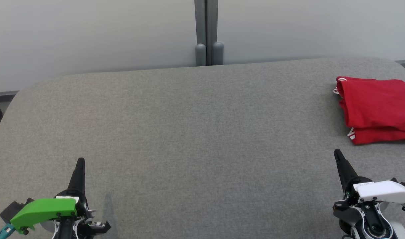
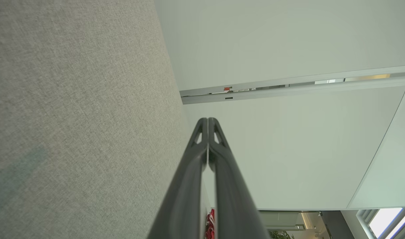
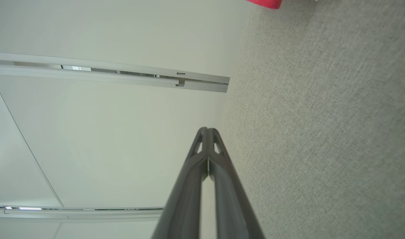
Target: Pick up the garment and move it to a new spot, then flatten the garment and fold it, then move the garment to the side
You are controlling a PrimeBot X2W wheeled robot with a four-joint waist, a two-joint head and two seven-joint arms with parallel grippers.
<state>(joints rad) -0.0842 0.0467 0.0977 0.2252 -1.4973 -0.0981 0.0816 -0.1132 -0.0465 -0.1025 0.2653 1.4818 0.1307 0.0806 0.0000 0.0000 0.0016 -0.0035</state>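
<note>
Garment [image 1: 376, 108] lies folded, far right on the surface [image 1: 189, 132]. Your left hand [image 1: 80, 161] and right hand [image 1: 337, 152] sit near, each pinched together, empty.

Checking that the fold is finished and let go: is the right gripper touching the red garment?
Apart. The head view shows a strip of bare grey surface between the right gripper and the near edge of the folded red garment.

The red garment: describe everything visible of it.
The red garment lies folded into a rectangular stack on the grey fabric-covered table, at its far right, cut off by the head view's right edge. It looks like soft knit cloth, with folded layers showing along its near edge and white trim at its left corners. Only the table touches it; the right gripper sits apart, nearer the robot.
</note>
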